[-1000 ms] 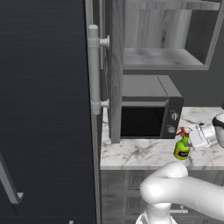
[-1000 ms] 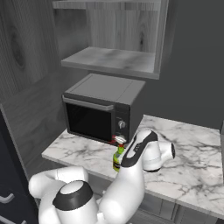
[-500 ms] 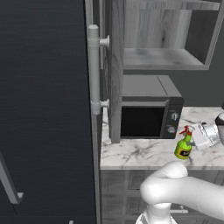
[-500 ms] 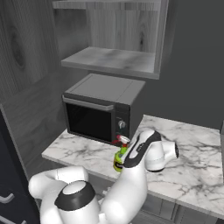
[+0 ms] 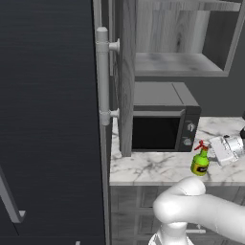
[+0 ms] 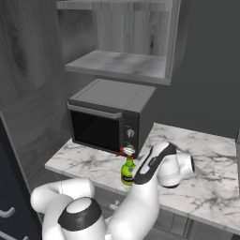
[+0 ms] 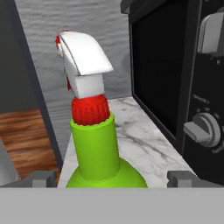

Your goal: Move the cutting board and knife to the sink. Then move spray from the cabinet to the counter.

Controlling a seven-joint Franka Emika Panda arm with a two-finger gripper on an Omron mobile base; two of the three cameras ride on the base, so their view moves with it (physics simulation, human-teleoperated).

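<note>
The green spray (image 5: 200,161) (image 6: 127,170) with its red-and-white nozzle stands upright on the marble counter (image 5: 158,167) (image 6: 211,187), just in front of the microwave's knobs. My gripper (image 5: 216,152) sits just right of it at bottle height, open. In the hand view the spray (image 7: 94,144) looms very close, its body between my spread fingertips (image 7: 41,179), and no pad touches it. The cabinet's open shelf niche (image 5: 177,62) (image 6: 122,63) is above the microwave. The cutting board, knife and sink are out of view.
A black microwave (image 5: 162,124) (image 6: 108,112) (image 7: 175,65) stands at the back of the counter. A dark fridge (image 5: 48,119) with a long grey handle (image 5: 103,76) stands to the left. Grey drawers (image 5: 134,210) sit below the counter. More marble stretches to the right.
My hand has eased slightly back to the right, away from the spray. The bottle stays standing in the same spot on the counter.
</note>
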